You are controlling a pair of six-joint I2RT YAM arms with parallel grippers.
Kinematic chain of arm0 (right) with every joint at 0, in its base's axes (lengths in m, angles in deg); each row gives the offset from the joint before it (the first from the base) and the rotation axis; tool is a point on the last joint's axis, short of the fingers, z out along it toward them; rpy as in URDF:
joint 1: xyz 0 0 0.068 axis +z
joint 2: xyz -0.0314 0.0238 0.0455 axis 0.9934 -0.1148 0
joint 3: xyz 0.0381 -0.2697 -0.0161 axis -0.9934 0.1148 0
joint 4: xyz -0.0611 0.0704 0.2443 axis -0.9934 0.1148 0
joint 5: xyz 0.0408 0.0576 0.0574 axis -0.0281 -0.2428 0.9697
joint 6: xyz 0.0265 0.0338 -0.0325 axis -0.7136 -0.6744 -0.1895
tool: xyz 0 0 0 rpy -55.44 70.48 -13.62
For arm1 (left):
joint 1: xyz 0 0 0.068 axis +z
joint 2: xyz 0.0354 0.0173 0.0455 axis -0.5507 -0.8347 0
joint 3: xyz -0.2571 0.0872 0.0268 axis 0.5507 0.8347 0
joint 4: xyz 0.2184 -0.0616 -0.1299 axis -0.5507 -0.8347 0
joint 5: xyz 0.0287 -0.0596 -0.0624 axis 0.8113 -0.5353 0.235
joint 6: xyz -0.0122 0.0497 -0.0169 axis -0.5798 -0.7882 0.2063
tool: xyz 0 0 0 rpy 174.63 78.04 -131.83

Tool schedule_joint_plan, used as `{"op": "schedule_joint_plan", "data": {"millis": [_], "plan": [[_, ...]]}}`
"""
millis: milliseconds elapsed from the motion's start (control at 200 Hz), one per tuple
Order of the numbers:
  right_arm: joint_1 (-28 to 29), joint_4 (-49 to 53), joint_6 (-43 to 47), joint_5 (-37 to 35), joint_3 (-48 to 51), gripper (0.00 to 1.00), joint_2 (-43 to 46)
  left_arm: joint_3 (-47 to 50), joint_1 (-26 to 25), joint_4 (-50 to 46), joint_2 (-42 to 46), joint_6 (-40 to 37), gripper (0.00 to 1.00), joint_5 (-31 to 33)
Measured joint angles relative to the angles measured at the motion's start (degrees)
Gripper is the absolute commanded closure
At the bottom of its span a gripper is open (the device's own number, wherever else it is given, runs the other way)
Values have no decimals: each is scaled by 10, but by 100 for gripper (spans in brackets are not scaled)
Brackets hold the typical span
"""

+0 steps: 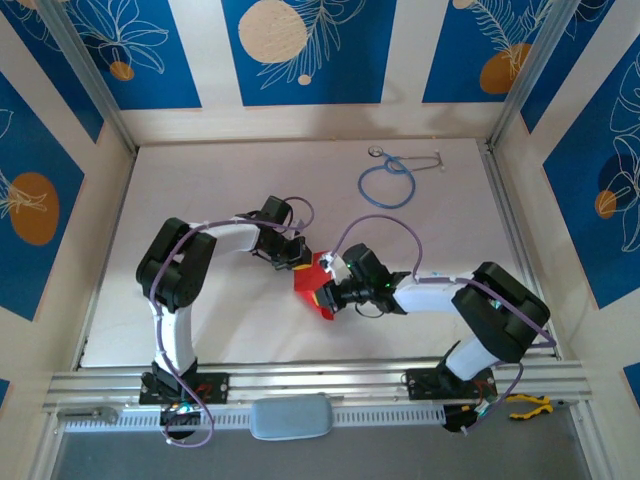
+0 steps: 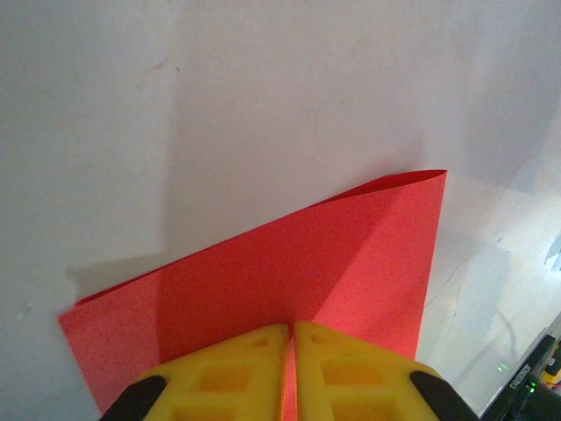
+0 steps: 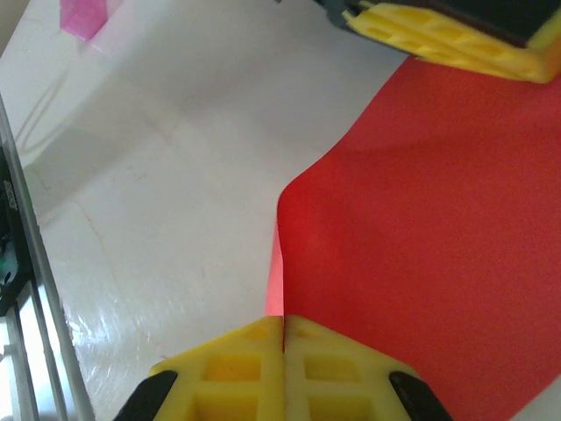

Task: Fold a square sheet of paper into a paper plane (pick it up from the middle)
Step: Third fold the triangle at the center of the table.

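Both grippers pinch the square sheet of paper (image 1: 312, 290), which sits at the centre of the top view, between the two arms. The left gripper (image 2: 291, 331) has its yellow fingers pressed together on the sheet at the bottom of its wrist view. The right gripper (image 3: 283, 326) is likewise clamped on an edge at the bottom of its own view.

To fold well, I judge the two pinches should travel together, bringing the edges square before any crease is pressed against the table (image 1: 200, 190); pulling apart could tear such thin paper.

The left wrist view shows a soft, uncreased curl toward the upper right, too small to read from above. The right wrist view shows the sheet bulging between the grips. The top view adds the blue stethoscope (image 1: 388, 183), well apart at upper right.
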Motion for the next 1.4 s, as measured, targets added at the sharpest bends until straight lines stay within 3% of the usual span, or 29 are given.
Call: {"op": "schedule_joint_plan", "data": {"millis": [720, 1401], "plan": [[-38, 49, -21, -13, -18, 100, -26, 0, -1, -1, 2, -5, 86, 8], [-39, 88, -21, -33, -42, 100, -37, 0, -1, -1, 2, -5, 86, 10]]}}
